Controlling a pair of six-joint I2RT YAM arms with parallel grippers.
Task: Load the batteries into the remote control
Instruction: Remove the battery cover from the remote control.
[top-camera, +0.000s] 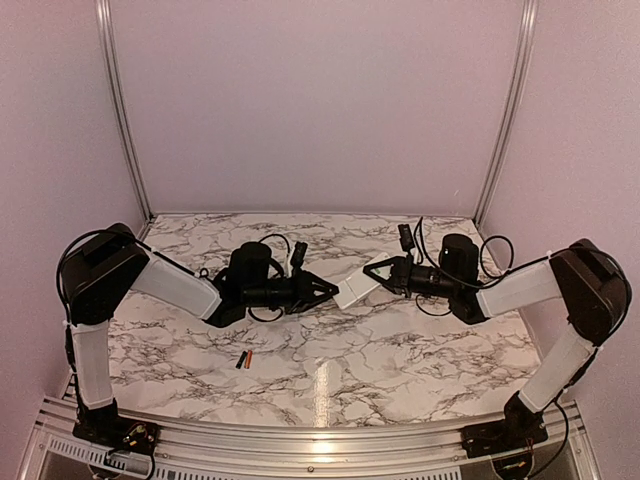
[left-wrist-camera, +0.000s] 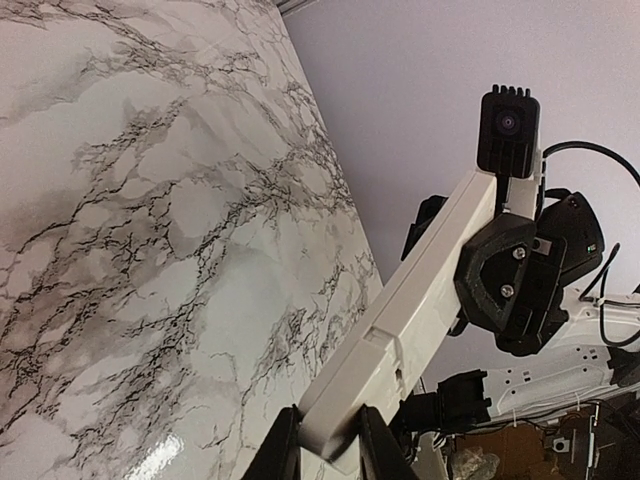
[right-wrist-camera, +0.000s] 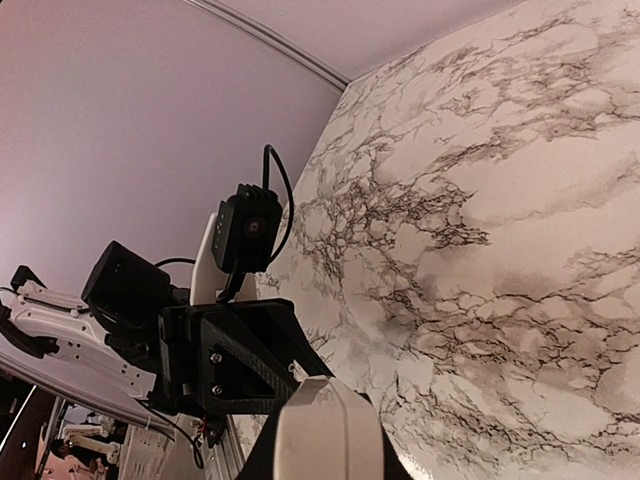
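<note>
Marble table (top-camera: 420, 350); remote control (top-camera: 353, 291) ends hidden; batteries (top-camera: 244, 359) tiny.

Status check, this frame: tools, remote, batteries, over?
Left tool and right tool each grip one end of remote, held above table. Batteries loose on table, not loaded. No obstruction seen.

Our white-shelled left arm (top-camera: 175, 285) and right arm (top-camera: 515, 288) reach inward, forearms low. Our black two-finger right gripper (top-camera: 372, 274) clamps one end of the slim white plastic remote control (top-camera: 354, 291); our left gripper (top-camera: 332, 290) pinches the other.
</note>
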